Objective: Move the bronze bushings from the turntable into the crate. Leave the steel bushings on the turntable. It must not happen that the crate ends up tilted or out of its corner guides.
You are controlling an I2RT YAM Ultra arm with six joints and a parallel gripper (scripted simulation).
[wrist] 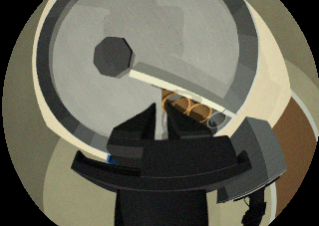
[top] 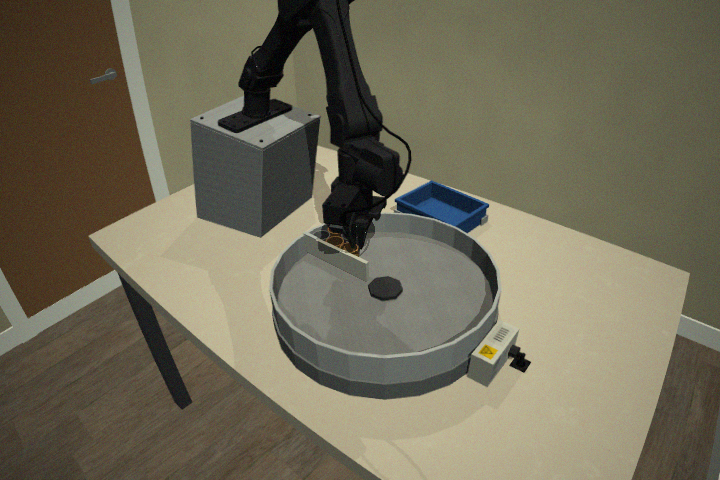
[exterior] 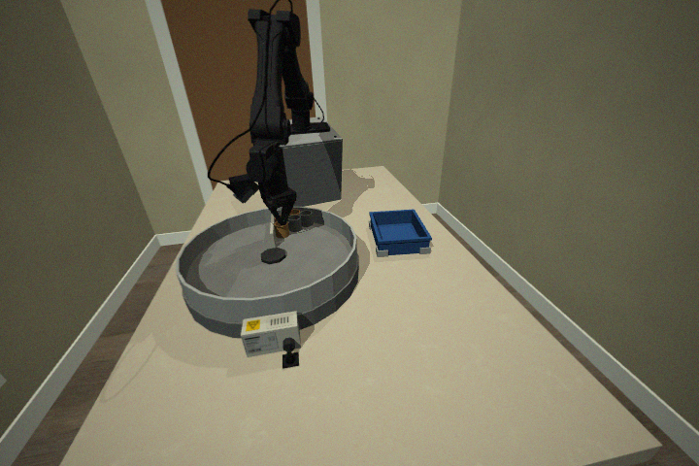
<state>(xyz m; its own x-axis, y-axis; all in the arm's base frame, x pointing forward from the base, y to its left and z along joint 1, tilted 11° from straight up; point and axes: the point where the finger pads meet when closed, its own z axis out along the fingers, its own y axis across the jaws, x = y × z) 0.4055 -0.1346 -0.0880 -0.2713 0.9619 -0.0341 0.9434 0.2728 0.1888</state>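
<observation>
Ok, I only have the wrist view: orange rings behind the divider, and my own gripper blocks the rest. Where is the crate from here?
Observer: The blue crate stands on the table beside the turntable, outside its rim. Nothing shows inside it.
Operator: How many steel ones sit next to the bronze?
Observer: The exterior view shows two dark steel bushings side by side near the rim, just past the bronze bushing.
Operator: And how high is my gripper?
Observer: The gripper is low, with its tips at the top of that bronze bushing. I cannot tell whether it grips it.
</observation>
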